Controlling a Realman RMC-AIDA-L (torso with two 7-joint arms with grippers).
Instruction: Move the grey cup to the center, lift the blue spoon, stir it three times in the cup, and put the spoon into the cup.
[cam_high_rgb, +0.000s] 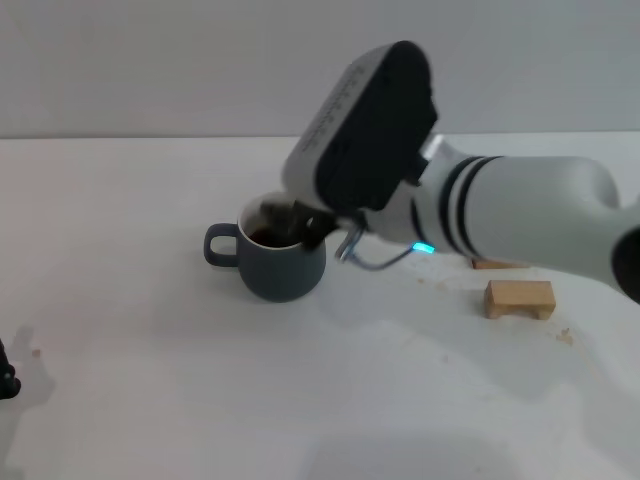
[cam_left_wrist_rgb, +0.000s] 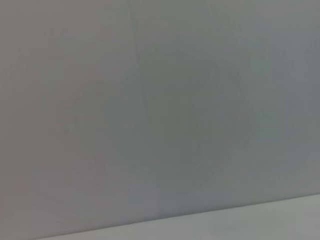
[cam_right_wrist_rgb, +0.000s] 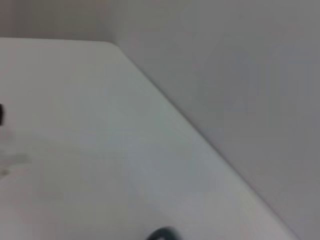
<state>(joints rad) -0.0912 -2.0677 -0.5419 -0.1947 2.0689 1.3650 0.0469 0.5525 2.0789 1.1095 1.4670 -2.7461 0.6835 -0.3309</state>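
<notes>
The grey cup (cam_high_rgb: 280, 262) is standing upright on the white table (cam_high_rgb: 150, 390), its loop handle pointing toward the robot's left. The right gripper (cam_high_rgb: 290, 225) is reaching in from the robot's right and hanging directly over the cup's mouth, its dark fingertips dipping at the rim and covering most of the white inside. Whether those fingers are pinching anything cannot be told, since the wrist housing is hiding them. The blue spoon is not showing clearly; a thin curved grey piece beside the cup, on the side away from the handle, may be part of it, though that is uncertain.

A wooden block (cam_high_rgb: 519, 298) is lying on the table well to the right of the cup, and a second one (cam_high_rgb: 497, 264) is peeking out just beyond it, under the arm. The left gripper (cam_high_rgb: 6, 378) is sitting parked far to the left of the cup, at the picture's edge. Behind the cup, the table is meeting a plain pale wall (cam_high_rgb: 150, 60).
</notes>
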